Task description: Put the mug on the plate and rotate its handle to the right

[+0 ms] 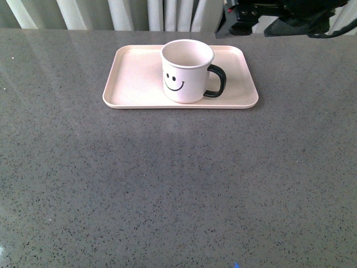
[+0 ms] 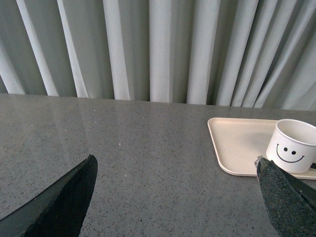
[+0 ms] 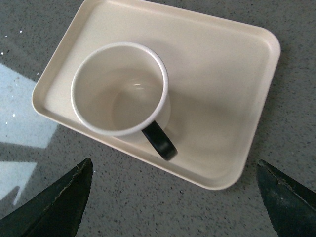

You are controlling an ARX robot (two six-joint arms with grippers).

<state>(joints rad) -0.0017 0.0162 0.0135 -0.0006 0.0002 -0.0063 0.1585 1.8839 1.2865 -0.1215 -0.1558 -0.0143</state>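
Mug [image 1: 187,71] stood upright on the plate [image 1: 134,84], about midway along it and close to its front rim, with the smiley face turned toward the front camera. Handle [image 1: 216,81] pointed to the right. Looking down from the right wrist view, I found the mug empty. Plate lay flat on the grey speckled desk [image 1: 167,184], toward the far edge, with a pale curtain [image 2: 158,49] behind it.

Right pincer [image 3: 174,170] hung above the plate, clear of the mug — jaws spread wide, nothing between them.

Left pincer [image 2: 175,170] was likewise spread wide and empty — it hung over bare desk, well apart from the plate. Neither pincer touched mug or plate.
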